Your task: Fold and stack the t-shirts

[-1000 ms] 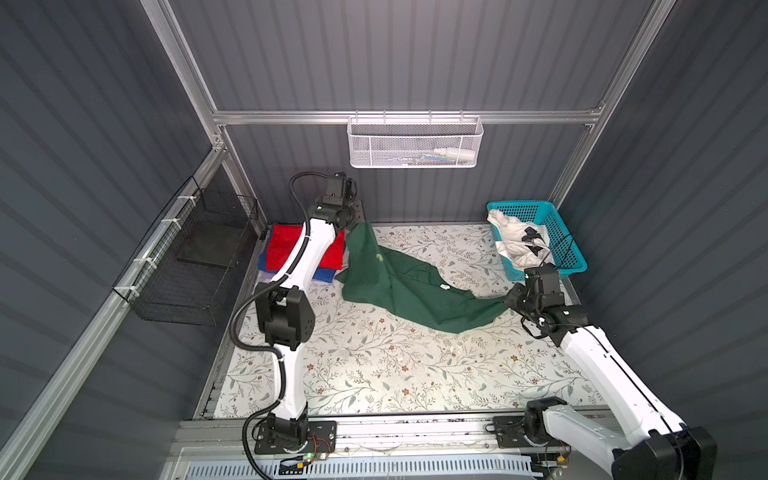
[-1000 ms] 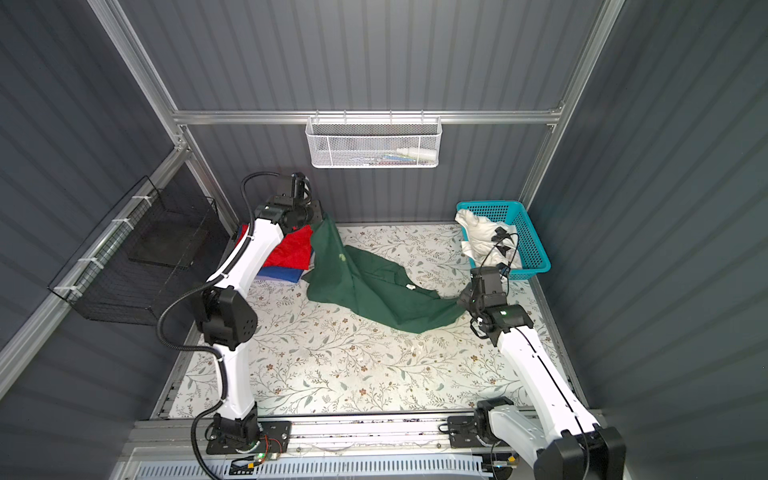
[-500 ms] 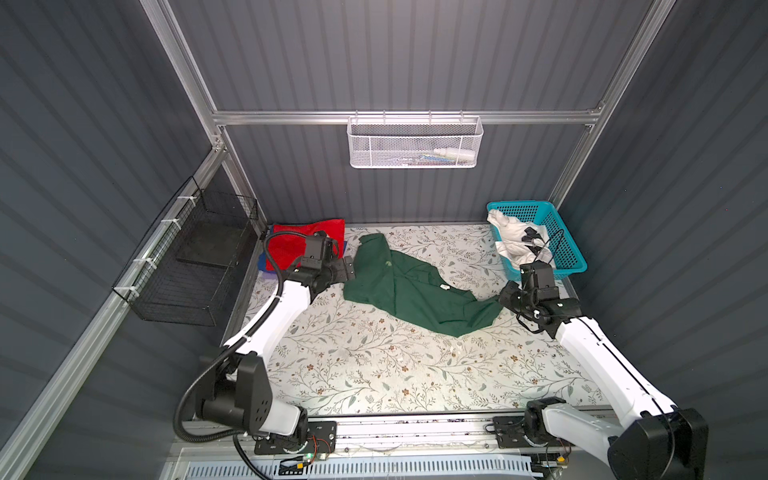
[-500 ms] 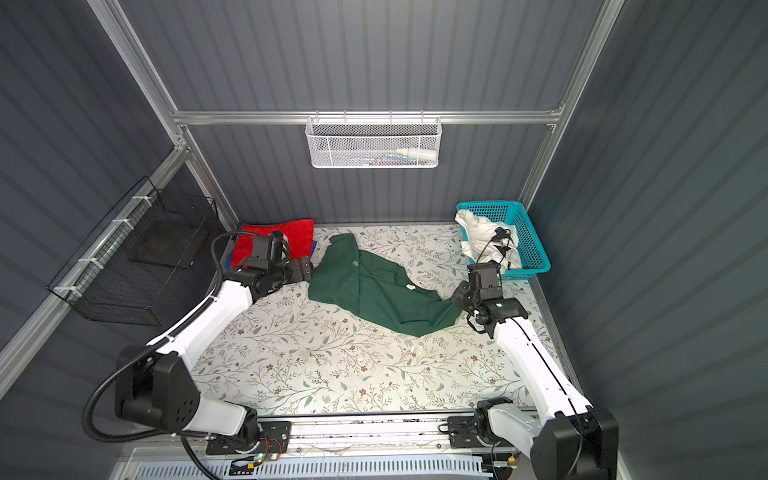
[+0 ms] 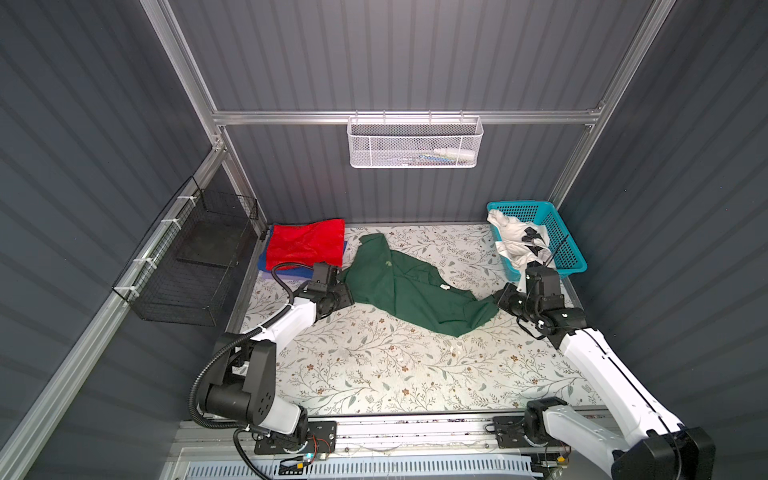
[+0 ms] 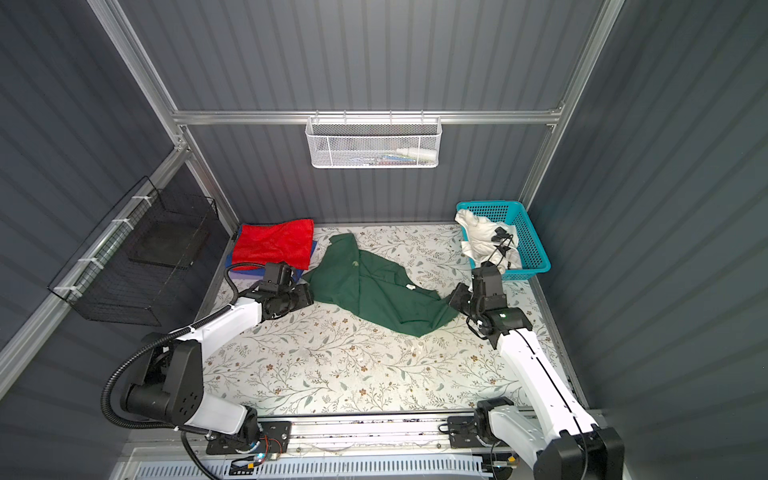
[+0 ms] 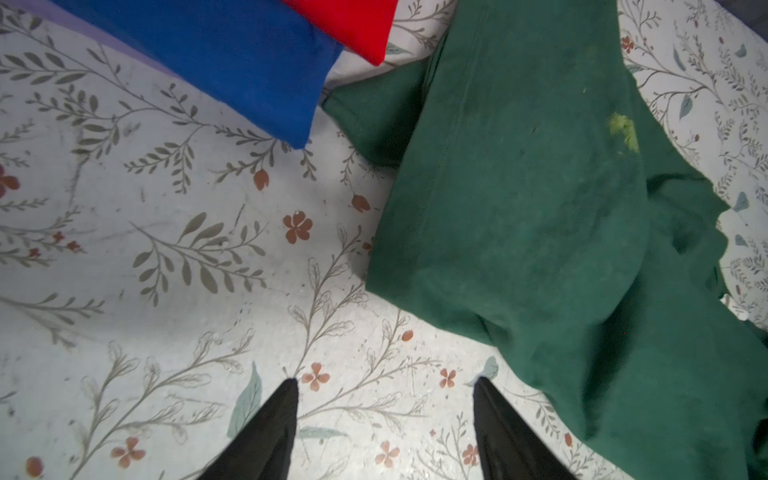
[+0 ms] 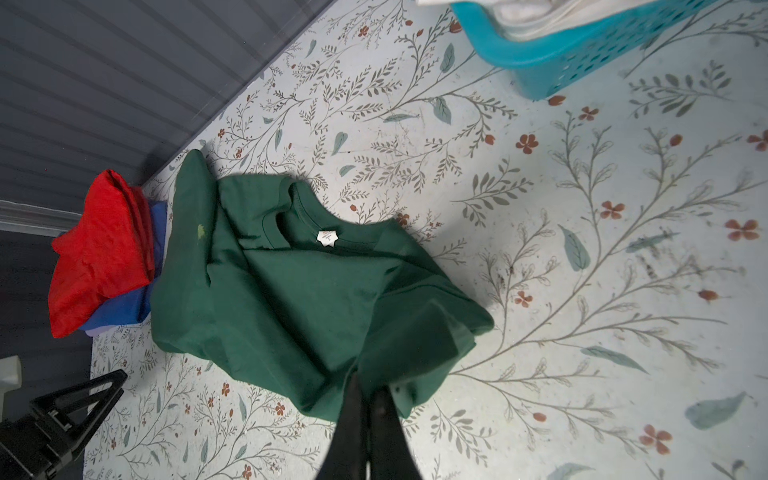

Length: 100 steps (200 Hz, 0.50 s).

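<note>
Right wrist: right end effector (image 8: 368,386) tight on green t-shirt (image 8: 291,299).

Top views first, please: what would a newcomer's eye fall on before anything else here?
A crumpled dark green t-shirt sprawls across the floral table, one end pinched in the right claw. At back left a bright red t-shirt tops a blue t-shirt; at back right a white t-shirt spills from the turquoise basket.
</note>
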Each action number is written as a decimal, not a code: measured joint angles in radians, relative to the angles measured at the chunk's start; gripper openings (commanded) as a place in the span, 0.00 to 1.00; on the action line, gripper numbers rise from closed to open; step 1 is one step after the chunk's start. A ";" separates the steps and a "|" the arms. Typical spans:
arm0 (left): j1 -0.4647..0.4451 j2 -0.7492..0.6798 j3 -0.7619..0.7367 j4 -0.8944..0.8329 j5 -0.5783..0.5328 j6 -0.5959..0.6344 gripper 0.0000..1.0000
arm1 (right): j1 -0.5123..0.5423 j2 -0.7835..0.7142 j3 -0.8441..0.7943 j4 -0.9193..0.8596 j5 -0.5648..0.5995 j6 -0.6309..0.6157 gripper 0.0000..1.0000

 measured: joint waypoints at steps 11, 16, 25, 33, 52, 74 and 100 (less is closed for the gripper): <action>0.000 0.019 0.000 0.020 0.010 -0.007 0.62 | 0.000 0.000 -0.008 0.002 -0.002 0.002 0.00; 0.000 0.029 0.000 0.031 0.014 -0.010 0.62 | 0.000 0.000 -0.010 0.003 -0.002 0.003 0.00; 0.000 0.052 0.000 0.046 0.025 -0.017 0.60 | 0.000 0.001 -0.012 0.004 -0.001 0.005 0.00; 0.000 0.073 0.000 0.057 0.032 -0.023 0.59 | 0.000 0.006 -0.012 0.006 0.000 0.006 0.00; 0.000 0.121 0.000 0.080 0.048 -0.042 0.57 | 0.000 0.032 -0.005 0.005 0.002 0.006 0.00; 0.000 0.159 -0.002 0.116 0.058 -0.061 0.56 | 0.000 0.080 0.022 0.006 0.002 0.003 0.00; -0.001 0.205 0.007 0.159 0.061 -0.071 0.55 | 0.000 0.139 0.058 0.010 0.002 -0.008 0.00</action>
